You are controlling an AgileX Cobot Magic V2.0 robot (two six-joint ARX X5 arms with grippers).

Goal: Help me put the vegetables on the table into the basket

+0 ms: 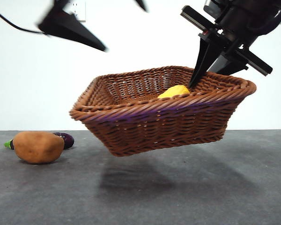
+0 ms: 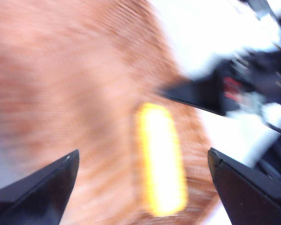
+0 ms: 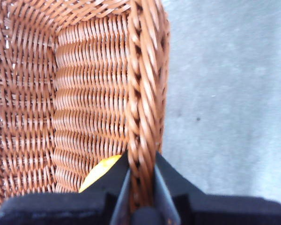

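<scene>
The wicker basket (image 1: 164,117) hangs tilted above the table (image 1: 215,187), its shadow on the surface beneath it. My right gripper (image 1: 200,75) is shut on the basket's far right rim (image 3: 143,93), one jaw inside and one outside. A bumpy yellow vegetable (image 1: 174,91) lies inside the basket near that jaw. It also shows in the right wrist view (image 3: 100,171). My left gripper (image 1: 124,28) hovers open and empty above the basket, its view blurred by motion over the yellow vegetable (image 2: 161,159). An orange-brown potato (image 1: 38,146) and a purple eggplant (image 1: 65,139) lie on the table at the left.
The white wall stands behind the table. A cable hangs at the top left corner. Bare grey table (image 3: 225,93) lies to the right of the basket and in front of it.
</scene>
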